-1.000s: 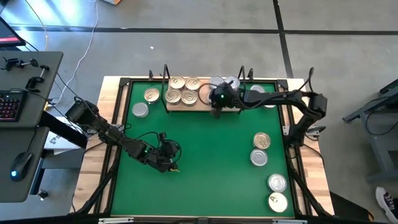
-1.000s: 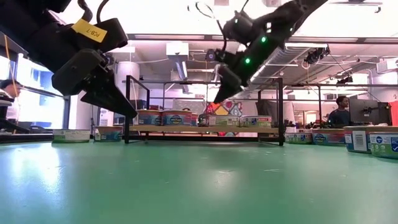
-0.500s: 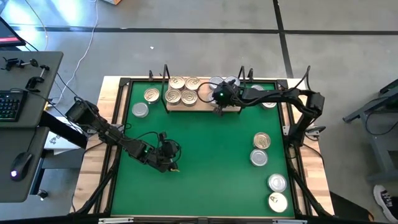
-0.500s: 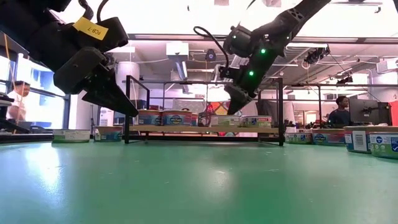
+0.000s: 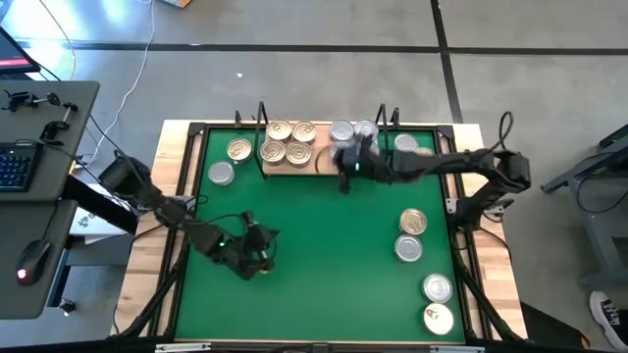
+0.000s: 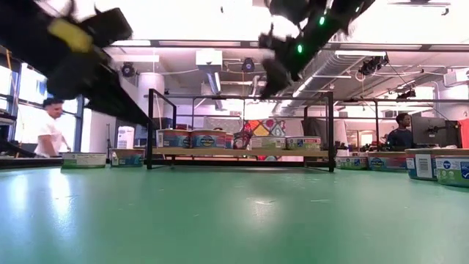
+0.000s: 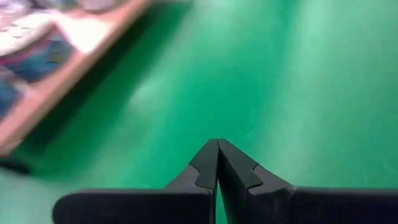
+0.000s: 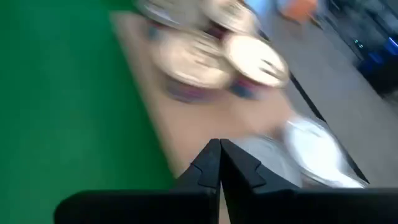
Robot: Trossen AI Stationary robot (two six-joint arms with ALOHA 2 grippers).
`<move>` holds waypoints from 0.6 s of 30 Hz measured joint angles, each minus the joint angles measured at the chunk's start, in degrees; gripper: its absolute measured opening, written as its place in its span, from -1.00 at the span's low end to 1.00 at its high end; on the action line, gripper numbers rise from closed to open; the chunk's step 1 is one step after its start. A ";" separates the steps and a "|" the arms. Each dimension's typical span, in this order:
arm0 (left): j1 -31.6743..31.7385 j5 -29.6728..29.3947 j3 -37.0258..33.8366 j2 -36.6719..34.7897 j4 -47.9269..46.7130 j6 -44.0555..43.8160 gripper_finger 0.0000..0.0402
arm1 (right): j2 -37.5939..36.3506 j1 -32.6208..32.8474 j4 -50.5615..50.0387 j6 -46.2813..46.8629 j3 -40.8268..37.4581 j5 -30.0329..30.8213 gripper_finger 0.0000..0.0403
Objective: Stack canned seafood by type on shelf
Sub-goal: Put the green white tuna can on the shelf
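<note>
Running left-right along far mat edge (image 5: 294, 255): shelf (image 5: 312, 163)

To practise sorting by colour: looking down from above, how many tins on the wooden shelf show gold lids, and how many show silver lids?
Gold-lidded tins: 4
Silver-lidded tins: 2
Total: 6 in view on the shelf; the right arm crosses the shelf and may cover more.
</note>
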 joint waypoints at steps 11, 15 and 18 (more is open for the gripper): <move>-7.39 -12.28 0.00 -17.83 -25.32 -26.17 -1.00 | 6.31 29.50 1.66 10.42 0.00 8.31 -1.00; -4.07 -7.25 0.00 -22.15 -32.75 -32.93 -1.00 | 7.54 36.93 -5.56 17.86 -0.02 10.83 -1.00; -0.04 0.25 0.00 -24.00 -38.74 -36.86 -1.00 | 7.54 41.32 -14.80 26.21 -0.02 14.65 -1.00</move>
